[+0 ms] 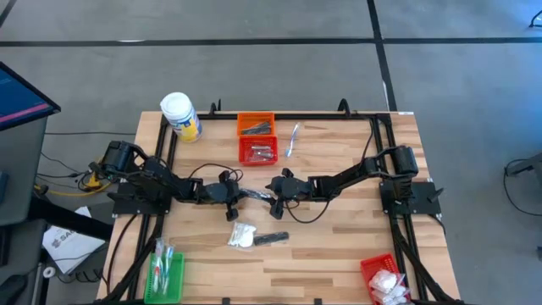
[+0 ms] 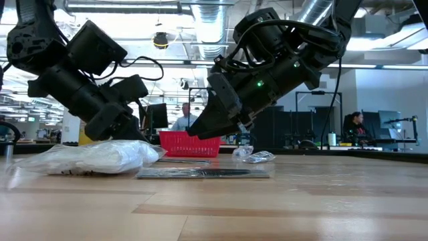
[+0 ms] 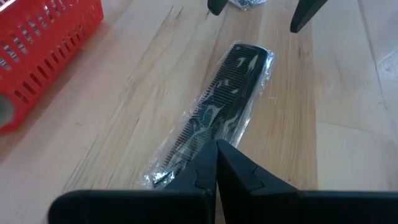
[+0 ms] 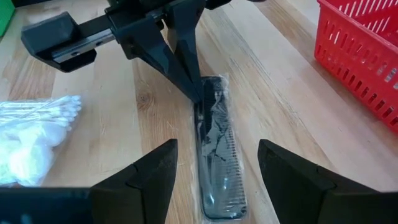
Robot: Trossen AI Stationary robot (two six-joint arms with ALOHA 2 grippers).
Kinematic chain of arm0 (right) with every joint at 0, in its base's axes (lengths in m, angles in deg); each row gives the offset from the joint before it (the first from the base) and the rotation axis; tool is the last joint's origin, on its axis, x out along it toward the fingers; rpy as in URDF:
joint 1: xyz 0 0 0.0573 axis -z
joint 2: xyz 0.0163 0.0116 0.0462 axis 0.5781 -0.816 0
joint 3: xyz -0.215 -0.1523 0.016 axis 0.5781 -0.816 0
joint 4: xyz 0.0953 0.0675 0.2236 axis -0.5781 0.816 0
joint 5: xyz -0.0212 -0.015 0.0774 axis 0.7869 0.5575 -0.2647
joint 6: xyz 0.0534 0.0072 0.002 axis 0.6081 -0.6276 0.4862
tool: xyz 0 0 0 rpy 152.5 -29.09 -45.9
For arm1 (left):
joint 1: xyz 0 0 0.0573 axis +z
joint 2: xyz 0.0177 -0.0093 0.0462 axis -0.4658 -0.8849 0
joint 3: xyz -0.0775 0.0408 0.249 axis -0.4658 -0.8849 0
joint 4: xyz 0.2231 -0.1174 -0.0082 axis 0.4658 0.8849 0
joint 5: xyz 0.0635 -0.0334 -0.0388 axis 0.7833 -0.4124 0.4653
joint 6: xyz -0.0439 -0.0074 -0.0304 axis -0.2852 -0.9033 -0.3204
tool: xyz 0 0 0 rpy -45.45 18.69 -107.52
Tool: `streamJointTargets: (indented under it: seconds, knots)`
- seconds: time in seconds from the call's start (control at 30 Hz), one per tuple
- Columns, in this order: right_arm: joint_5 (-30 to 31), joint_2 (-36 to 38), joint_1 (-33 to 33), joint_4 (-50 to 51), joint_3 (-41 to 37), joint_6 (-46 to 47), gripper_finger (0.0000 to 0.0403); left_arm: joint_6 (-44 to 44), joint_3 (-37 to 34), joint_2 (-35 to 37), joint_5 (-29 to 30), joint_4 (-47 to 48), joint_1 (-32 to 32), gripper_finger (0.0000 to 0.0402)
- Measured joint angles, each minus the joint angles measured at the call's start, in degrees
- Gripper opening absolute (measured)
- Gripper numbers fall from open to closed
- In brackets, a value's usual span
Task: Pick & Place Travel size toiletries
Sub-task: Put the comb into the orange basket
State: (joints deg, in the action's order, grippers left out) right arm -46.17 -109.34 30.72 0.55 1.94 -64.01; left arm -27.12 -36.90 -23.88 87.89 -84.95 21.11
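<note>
One wrapped comb (image 3: 217, 106), left tool (image 3: 216, 163) pinching its end.

Big white jar with yellow label (image 1: 181, 116) stands upright near the table's far left corner. Orange basket (image 1: 256, 124) at the far edge, red basket (image 1: 257, 152) touching it on the near side. Green basket (image 1: 166, 273) at the near left corner, another red basket (image 1: 383, 278) at the near right corner. Wooden table (image 1: 339, 246), black frame rails down both sides. Dark monitor (image 1: 21, 95) off the left side. Person (image 2: 184, 116) in the room behind.
</note>
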Motion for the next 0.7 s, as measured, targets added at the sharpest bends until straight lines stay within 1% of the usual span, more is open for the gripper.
streamJointTargets:
  seconds: [0.23, 0.37, 0.7]
  knots:
    - [0.0, 0.0, 0.2, 0.6, 0.0, 0.4, 0.0217, -0.7, 0.0, 0.0, -1.2, 0.6, 0.0, 0.0000]
    - [0.0, 0.0, 0.2, 0.8, 0.0, 0.5, 0.0219, -2.3, 0.0, 0.0, -1.5, 2.7, 0.0, 0.0000]
    - [0.0, 0.0, 0.6, 0.9, 0.0, 1.7, 0.0220, -4.7, -2.0, 0.0, -1.2, 1.3, -0.5, 0.0000]
